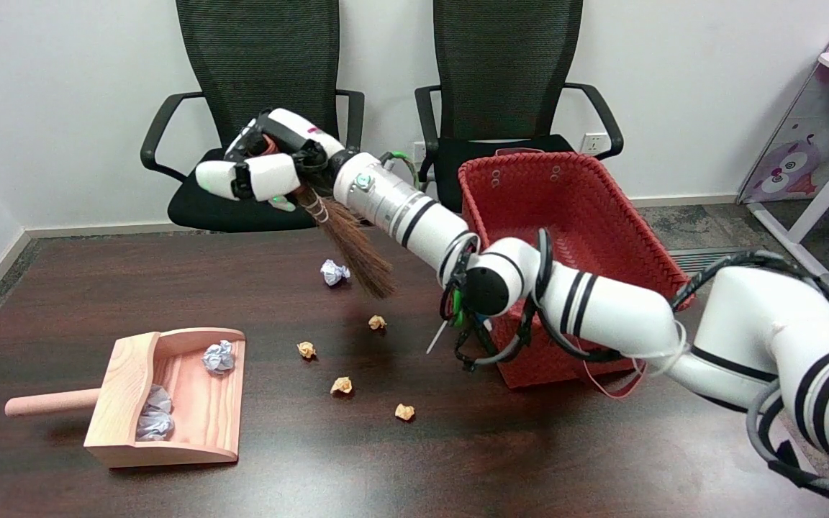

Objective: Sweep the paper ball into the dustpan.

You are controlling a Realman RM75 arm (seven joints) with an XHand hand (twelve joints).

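Observation:
My right hand (263,162) hangs above the table's far edge and grips a small brown broom (357,248). Its bristles slant down to the right and end just right of a white-blue paper ball (334,272) lying on the dark table. A wooden dustpan (170,399) with a round handle sits at the near left, its open side facing right. Inside it lie two grey-white paper balls, one near the top (219,356) and one lower (154,417). Several small tan paper balls lie between the dustpan and the basket, such as one (341,385).
A red woven basket (565,237) stands on the table at the right, partly behind my forearm. Two black office chairs (256,108) stand behind the far edge. A pink shelf unit (825,129) is at the far right.

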